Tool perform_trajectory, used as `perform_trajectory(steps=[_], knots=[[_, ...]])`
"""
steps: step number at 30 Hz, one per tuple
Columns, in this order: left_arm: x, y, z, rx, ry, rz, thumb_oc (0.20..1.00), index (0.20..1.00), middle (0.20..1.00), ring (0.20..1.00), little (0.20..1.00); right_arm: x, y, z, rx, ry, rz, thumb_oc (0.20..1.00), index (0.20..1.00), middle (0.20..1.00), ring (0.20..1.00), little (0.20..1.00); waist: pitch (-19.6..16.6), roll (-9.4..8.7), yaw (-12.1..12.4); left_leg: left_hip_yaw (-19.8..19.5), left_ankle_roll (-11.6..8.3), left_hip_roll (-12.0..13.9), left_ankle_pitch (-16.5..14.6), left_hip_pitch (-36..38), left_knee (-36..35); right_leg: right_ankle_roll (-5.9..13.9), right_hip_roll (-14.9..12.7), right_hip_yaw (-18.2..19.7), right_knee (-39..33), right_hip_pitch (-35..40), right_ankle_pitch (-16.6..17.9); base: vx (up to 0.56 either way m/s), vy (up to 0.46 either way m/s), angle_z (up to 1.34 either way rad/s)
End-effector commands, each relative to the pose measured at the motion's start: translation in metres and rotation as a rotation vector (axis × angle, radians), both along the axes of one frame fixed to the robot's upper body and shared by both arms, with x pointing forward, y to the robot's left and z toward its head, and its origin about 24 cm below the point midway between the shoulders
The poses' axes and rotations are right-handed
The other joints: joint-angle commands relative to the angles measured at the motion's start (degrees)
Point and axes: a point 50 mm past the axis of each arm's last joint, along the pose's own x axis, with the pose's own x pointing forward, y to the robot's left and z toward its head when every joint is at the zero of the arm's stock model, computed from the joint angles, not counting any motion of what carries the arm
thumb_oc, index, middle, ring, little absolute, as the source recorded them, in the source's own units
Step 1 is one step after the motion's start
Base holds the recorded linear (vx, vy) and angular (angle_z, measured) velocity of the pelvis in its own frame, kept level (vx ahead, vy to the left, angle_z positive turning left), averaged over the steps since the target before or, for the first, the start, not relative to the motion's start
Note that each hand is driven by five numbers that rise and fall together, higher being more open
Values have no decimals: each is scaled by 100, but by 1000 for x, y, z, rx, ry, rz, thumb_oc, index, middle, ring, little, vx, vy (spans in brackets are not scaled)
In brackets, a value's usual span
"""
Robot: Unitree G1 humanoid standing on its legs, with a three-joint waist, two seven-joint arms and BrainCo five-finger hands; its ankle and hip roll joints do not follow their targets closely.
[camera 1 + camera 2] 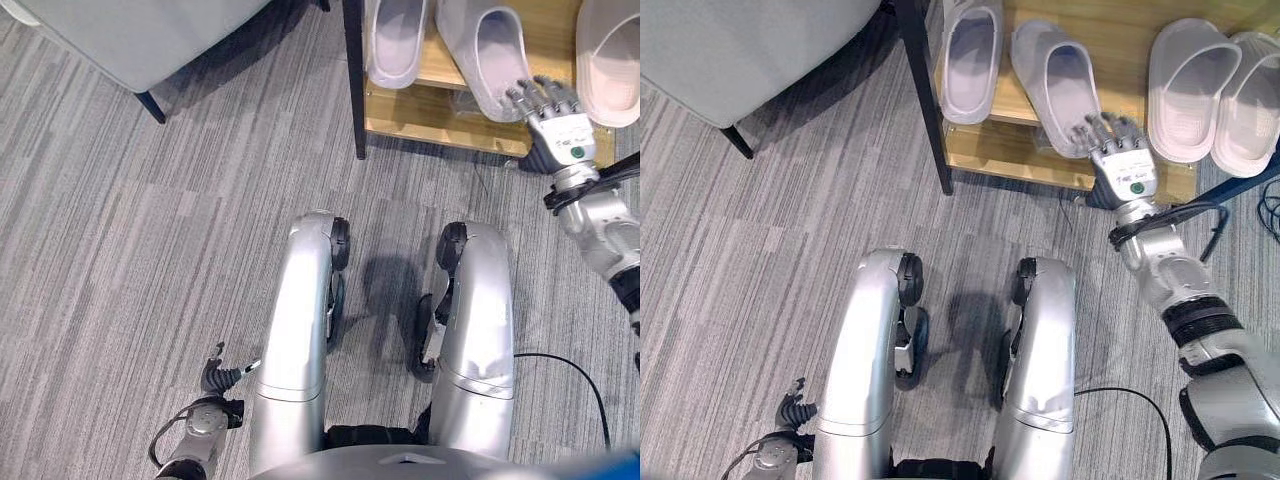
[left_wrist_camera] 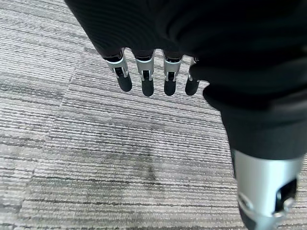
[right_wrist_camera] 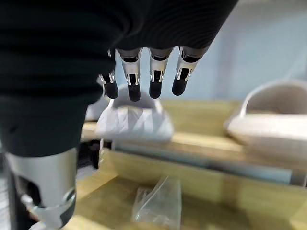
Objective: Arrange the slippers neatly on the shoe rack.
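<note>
A wooden shoe rack (image 1: 1040,165) stands at the far side of the carpet. On its top shelf one lavender slipper (image 1: 970,55) lies straight, and a second lavender slipper (image 1: 1060,85) lies slanted beside it. A white pair (image 1: 1185,85) sits to the right. My right hand (image 1: 1122,165) is at the rack's front edge, open, with its straight fingers at the heel of the slanted slipper (image 3: 134,120). My left hand (image 1: 215,385) hangs low by my side over the carpet, its fingers (image 2: 144,79) relaxed and holding nothing.
A grey seat with a dark leg (image 1: 150,105) stands at the far left, next to the rack's black post (image 1: 353,80). A clear plastic bag (image 3: 158,201) lies on the rack's lower shelf. Grey striped carpet (image 1: 120,260) covers the floor.
</note>
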Motion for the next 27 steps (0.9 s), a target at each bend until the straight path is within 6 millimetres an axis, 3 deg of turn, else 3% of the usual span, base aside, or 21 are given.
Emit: perform_trajectory(steps=[1,17,27], knots=[[-18,3,-4,63,42,-38,1000,1000,1000,1000,1000,1,-1,44,40,-135,12,1000,1000,1000,1000,1000,-212,104,266,-492,-126,-68,-728,500,498,70,40,876,211,228,1007,0,0,0],[-21,8,-3,86,50,-44,1000,1000,1000,1000,1000,32,40,54,190,-82,86,1000,1000,1000,1000,1000,-212,189,452,-489,-139,-93,-722,500,447,103,43,868,171,317,1080,0,0,0],[-22,5,-4,101,65,-74,1000,1000,1000,1000,1000,45,44,64,275,-85,49,1000,1000,1000,1000,1000,-212,252,543,-459,-123,-104,-715,500,483,114,44,904,199,339,1138,0,0,0]])
